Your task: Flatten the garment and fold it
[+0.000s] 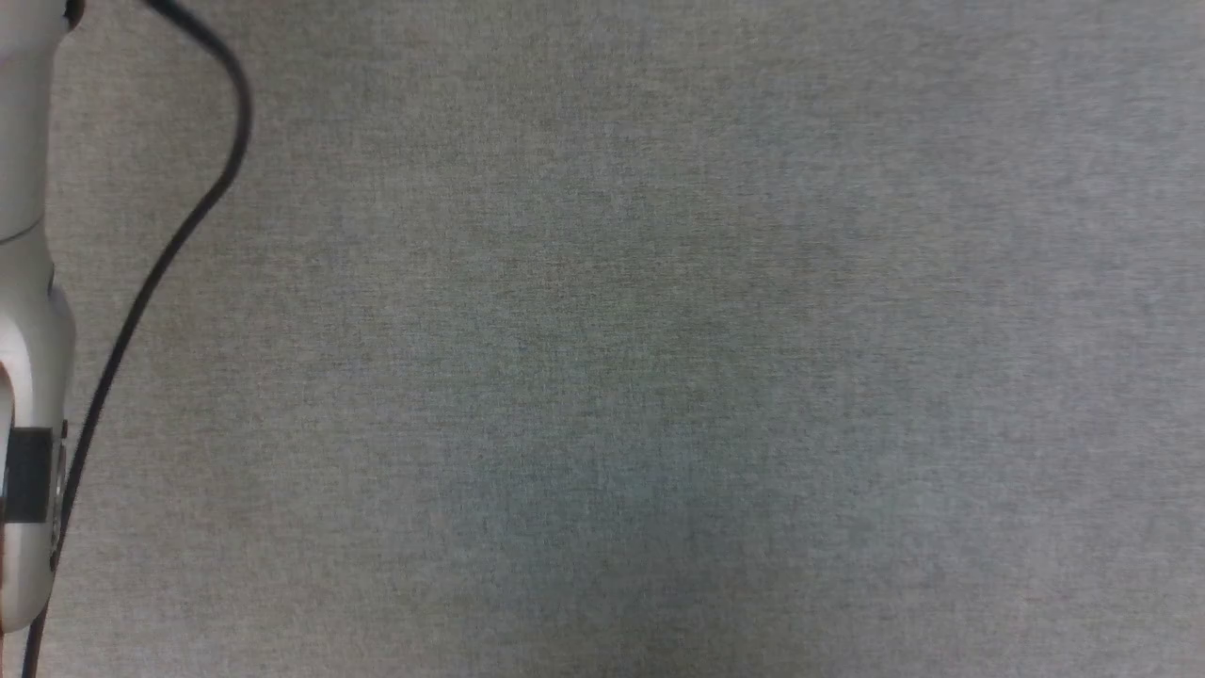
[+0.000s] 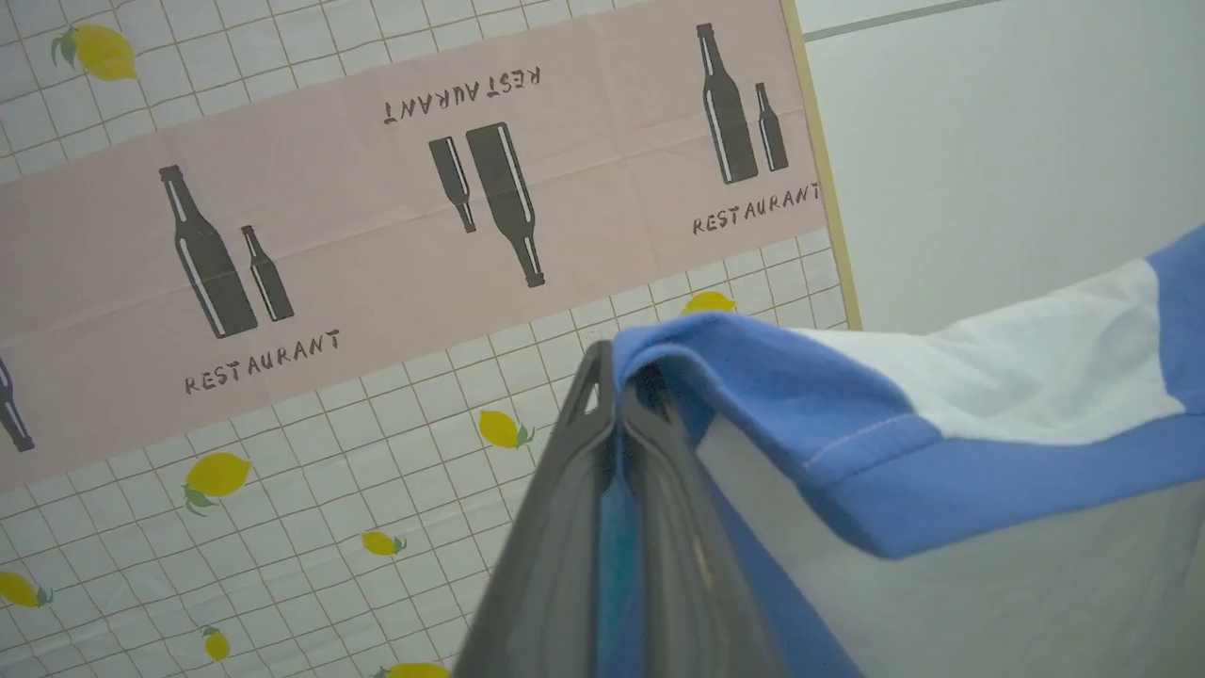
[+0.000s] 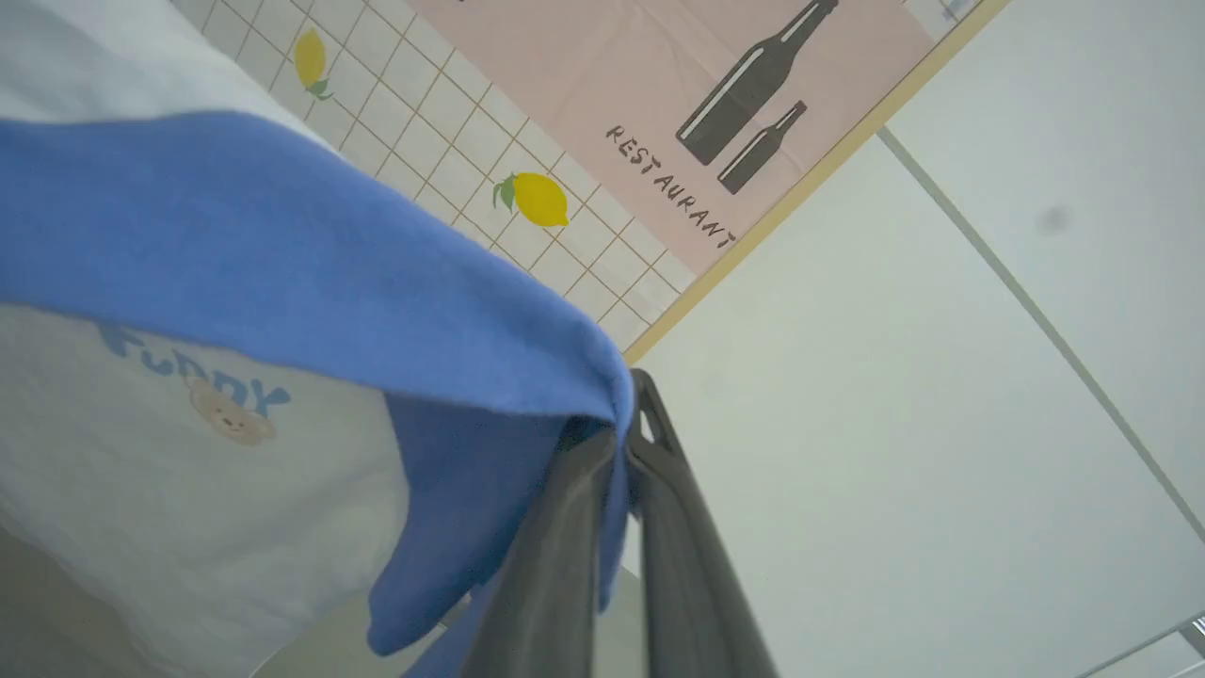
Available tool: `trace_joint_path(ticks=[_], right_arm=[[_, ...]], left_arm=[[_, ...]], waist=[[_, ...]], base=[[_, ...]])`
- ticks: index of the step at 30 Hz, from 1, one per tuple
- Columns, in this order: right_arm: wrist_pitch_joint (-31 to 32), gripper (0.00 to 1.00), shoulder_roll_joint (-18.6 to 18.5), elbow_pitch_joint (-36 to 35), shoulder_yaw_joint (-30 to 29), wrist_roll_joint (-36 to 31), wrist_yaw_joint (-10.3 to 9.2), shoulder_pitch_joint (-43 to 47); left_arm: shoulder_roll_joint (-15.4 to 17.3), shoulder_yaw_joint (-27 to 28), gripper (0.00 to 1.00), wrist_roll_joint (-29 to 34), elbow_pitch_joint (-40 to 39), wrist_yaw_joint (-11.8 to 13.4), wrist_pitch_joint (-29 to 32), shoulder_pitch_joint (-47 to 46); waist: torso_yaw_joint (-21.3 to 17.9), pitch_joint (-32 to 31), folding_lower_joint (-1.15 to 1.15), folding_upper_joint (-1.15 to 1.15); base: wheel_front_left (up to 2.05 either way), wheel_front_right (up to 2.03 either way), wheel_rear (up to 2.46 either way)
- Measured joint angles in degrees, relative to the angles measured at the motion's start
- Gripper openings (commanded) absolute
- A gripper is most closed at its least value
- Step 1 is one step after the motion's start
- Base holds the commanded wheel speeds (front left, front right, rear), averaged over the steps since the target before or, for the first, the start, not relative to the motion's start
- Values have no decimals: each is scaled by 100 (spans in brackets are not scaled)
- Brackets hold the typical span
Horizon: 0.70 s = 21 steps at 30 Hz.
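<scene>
**Both grippers pinch the garment's blue edge, the cloth slung between them**

Nearest in the left wrist view, the left gripper (image 2: pixel 617 377) has its jaws closed on a fold of blue cloth of the garment (image 2: pixel 988 377), which runs off to the right as a blue hemmed band with white panels above and below. The right wrist view alone shows the right gripper (image 3: pixel 626 400), clamped on a blue edge, and the white front sagging to the left, printed with a blue word and a small bear (image 3: pixel 231 419). Beyond the cloth, both wrist views show a checked wall hanging (image 2: pixel 377 452) with lemons and a pink band (image 2: pixel 377 235) of dark bottles. The head view has a pale forearm (image 1: pixel 28 282) and black cable (image 1: pixel 169 254) at near left over a grey woven surface (image 1: pixel 659 330).
</scene>
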Motion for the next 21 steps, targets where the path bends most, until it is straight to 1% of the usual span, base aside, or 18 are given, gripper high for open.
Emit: trace_joint_path(ticks=[4, 7, 10, 13, 14, 17, 19, 21], right_arm=[[-141, 0, -114, -25, 287, 323, 0, 375], [-172, 0, -367, -345, 474, 672, 0, 737], [-134, 0, -738, -914, 537, 1099, 0, 1138], [11, 0, -1103, -1608, 446, 1469, 0, 1695], [79, 0, -1209, -1861, 375, 1571, 0, 1941], [296, 0, -1438, -2550, 98, 1813, 0, 2715], [446, 0, -1496, -2997, -176, 1919, 0, 3321], [542, 0, -1477, -3362, -448, 1950, 0, 3901]], left_arm=[[133, -58, 0, -82, 1, -186, -169, 294], [227, -142, 0, -172, -219, -355, -151, 675], [293, -158, 0, -394, -706, -424, -20, 1106], [377, -183, 0, -554, -1397, -422, 167, 1689], [425, -199, 0, -615, -1659, -415, 279, 1949], [567, -276, 0, -794, -2462, -278, 592, 2749], [689, -322, 0, -832, -3014, -118, 784, 3334], [809, -350, 0, -846, -3457, 59, 924, 3879]], waist=[[49, 116, 0, 0], [81, 77, -1, 0], [107, -4, -1, 0], [134, -105, -1, 0], [141, -151, -1, 0], [155, -299, -1, 0], [161, -419, -1, 0], [163, -541, -2, 0]], base=[[0, 0, 0], [0, 0, 0], [0, 0, 0], [0, 0, 0], [0, 0, 0], [0, 0, 0], [0, 0, 0], [0, 0, 0]])
